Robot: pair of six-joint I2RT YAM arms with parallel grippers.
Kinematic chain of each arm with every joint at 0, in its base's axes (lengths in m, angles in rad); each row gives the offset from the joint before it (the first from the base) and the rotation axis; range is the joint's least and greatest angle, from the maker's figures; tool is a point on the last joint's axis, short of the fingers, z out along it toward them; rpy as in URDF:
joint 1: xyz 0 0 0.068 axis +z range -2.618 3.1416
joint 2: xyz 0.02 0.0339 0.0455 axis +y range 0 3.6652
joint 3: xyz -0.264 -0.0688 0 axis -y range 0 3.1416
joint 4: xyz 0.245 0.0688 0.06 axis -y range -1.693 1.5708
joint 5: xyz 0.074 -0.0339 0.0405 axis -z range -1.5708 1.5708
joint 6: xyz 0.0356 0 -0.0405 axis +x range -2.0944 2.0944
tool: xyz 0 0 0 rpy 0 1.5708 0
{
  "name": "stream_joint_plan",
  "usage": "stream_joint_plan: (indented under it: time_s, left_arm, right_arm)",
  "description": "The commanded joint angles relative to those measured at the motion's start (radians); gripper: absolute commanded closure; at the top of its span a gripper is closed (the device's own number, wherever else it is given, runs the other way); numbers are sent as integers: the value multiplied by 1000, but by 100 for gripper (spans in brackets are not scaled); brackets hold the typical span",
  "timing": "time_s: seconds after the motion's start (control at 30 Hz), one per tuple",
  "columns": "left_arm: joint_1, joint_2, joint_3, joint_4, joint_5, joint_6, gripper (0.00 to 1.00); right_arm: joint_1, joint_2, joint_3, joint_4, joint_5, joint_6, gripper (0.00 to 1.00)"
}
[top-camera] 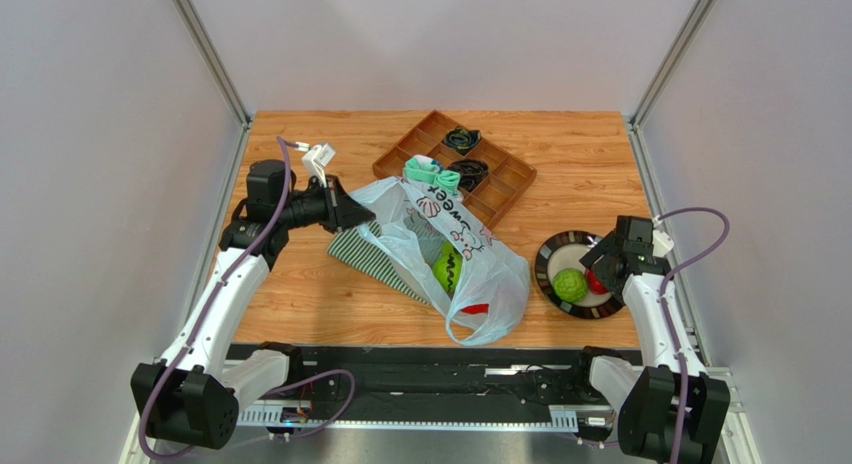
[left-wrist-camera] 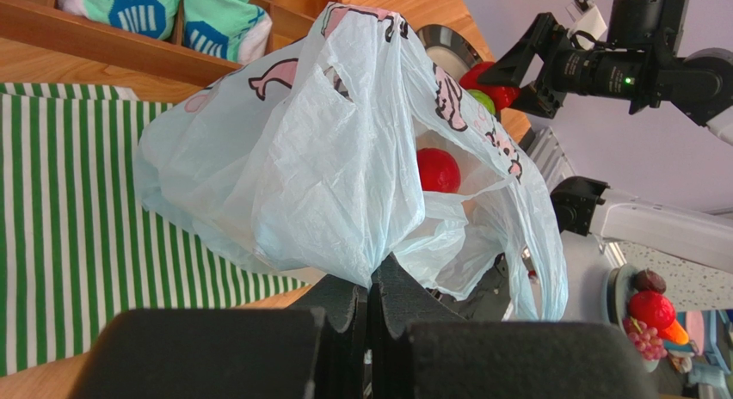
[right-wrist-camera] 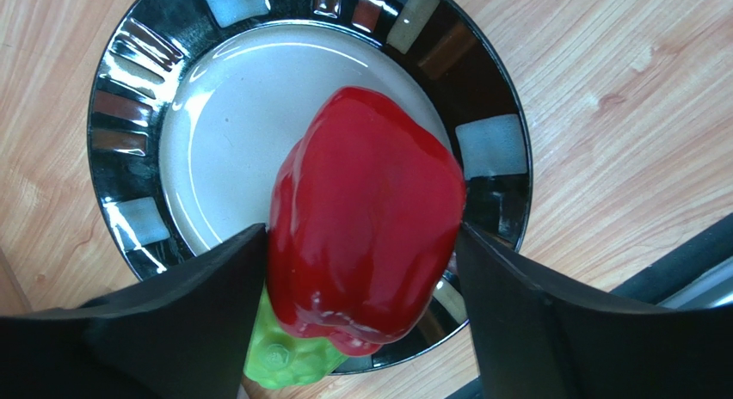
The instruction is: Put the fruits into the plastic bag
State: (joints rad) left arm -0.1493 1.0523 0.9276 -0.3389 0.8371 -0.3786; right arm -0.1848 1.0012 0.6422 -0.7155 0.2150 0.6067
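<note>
A wooden table carries a compartment tray far centre, a striped cloth under a plastic bag mid-table, a plate right

red pepper, pale-blue bag, green-striped cloth

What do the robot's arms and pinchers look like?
The left arm and right arm have white shells with black joints. A purple cable loops along each. The left gripper and right gripper are black, with flat wedge-shaped fingers. A small white block sits on the left wrist.
</note>
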Motion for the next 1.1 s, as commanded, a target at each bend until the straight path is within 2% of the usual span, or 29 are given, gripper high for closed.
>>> stream_joint_plan:
  time_s: [0.0, 0.13, 0.27, 0.43, 0.53, 0.73, 0.87, 0.97, 1.0, 1.07]
  left_arm:
    - [8, 2, -6, 40, 19, -2, 100]
    - [10, 0, -4, 40, 14, 0, 100]
    - [11, -2, -6, 40, 14, 1, 100]
    - [11, -2, -6, 43, 16, 1, 100]
    - [13, -2, -6, 43, 19, -2, 100]
    - [13, -2, -7, 46, 22, -3, 100]
    - [13, 0, -9, 52, 31, -8, 100]
    - [13, 2, -13, 61, 39, -16, 100]
    - [13, 3, -15, 66, 43, -17, 100]
    - [13, 5, -16, 70, 45, -20, 100]
  right_arm:
    - [-2, -10, -10, 88, 1, 27, 26]
    - [-2, -22, -1, 80, 17, 24, 40]
    - [-2, -75, 14, 60, 30, 15, 64]
    - [-2, -191, 51, 50, -29, 5, 76]
    - [-2, -293, 54, 109, -152, -33, 85]
    - [28, -421, 42, 275, -409, -59, 90]
    - [119, -408, 88, 353, -551, -76, 90]
    - [281, -357, 160, 376, -553, -113, 90]
    - [385, -337, 181, 386, -540, -128, 90]
    - [500, -306, 237, 415, -488, -143, 90]
